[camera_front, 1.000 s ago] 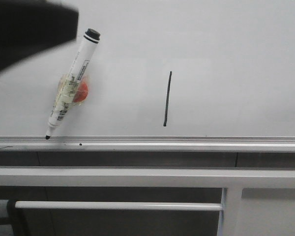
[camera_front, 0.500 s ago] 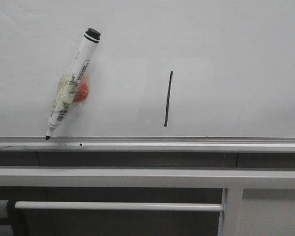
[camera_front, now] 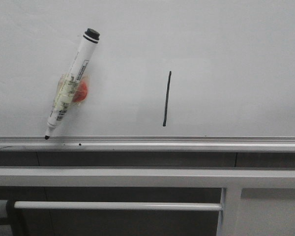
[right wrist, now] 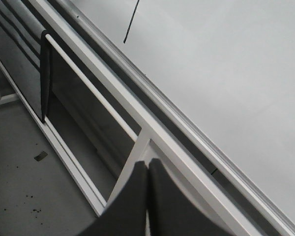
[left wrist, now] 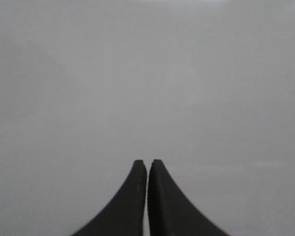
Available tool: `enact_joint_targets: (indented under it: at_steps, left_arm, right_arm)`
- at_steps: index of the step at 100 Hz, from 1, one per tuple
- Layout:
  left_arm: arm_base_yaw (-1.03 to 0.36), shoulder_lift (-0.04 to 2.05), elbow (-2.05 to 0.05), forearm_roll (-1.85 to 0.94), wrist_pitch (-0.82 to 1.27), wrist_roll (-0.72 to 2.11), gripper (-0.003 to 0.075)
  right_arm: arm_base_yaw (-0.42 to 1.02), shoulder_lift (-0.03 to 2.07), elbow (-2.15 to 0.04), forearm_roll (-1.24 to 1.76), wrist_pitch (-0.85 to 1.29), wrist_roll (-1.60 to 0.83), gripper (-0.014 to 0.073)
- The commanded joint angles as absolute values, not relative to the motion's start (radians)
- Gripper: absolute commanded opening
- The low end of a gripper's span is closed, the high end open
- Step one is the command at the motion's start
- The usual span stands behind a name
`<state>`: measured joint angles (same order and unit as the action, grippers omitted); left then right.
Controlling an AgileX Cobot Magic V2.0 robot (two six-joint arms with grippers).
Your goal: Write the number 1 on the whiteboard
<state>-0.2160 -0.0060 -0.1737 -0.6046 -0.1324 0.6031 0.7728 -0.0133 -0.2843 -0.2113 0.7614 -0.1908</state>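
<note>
The whiteboard (camera_front: 226,59) fills the upper front view, with its silver-grey bottom rail (camera_front: 187,143). The number 1 (camera_front: 167,98) is a thin black slanted stroke near the board's middle; its lower part also shows in the right wrist view (right wrist: 131,22). A white marker pen (camera_front: 71,82) with a black cap leans against the board at the left, tip down on the rail, an orange blob stuck to it. My left gripper (left wrist: 147,163) is shut and empty before plain white board. My right gripper (right wrist: 147,163) is shut and empty, below the rail over the frame bars. Neither gripper shows in the front view.
White metal frame bars (camera_front: 137,177) run below the rail, with a thinner bar (camera_front: 118,206) and an upright post (camera_front: 228,211). A small black dot (camera_front: 79,144) sits on the rail. In the right wrist view a grey floor (right wrist: 24,187) lies under the frame.
A dark arm shape at the front view's top left a second ago has gone out of view. The marker and the stroke have not moved.
</note>
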Motion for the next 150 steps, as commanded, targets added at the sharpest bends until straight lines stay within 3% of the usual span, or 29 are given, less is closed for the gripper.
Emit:
enact_joint_targets:
  at_steps: [1, 15, 57, 84, 96, 150]
  left_arm:
    - [-0.170, -0.027, -0.115, -0.678, -0.169, 0.605, -0.0020]
    - [-0.103, -0.027, 0.016, -0.760, -0.191, 0.605, -0.0020]
    - [0.030, -0.014, 0.012, -0.762, 0.028, 0.666, -0.0020]
    - [0.030, -0.020, 0.012, 0.022, 0.174, -0.170, -0.0020]
    - [0.030, -0.020, 0.012, 0.017, 0.278, -0.157, -0.0020]
    - [-0.047, -0.026, 0.012, -0.067, 0.272, -0.046, -0.0020]
  right_arm:
    - [0.764, -0.013, -0.308, -0.229, 0.693, -0.199, -0.0064]
    - [0.764, -0.013, -0.308, -0.229, 0.693, -0.199, -0.0064]
    - [0.764, -0.013, -0.308, -0.229, 0.693, -0.199, -0.0064]
    - [0.764, -0.013, -0.308, -0.229, 0.693, -0.199, -0.0064]
    - [0.764, -0.013, -0.308, -0.229, 0.693, -0.199, -0.0064]
    - [0.764, -0.013, -0.308, -0.229, 0.693, -0.199, -0.0064]
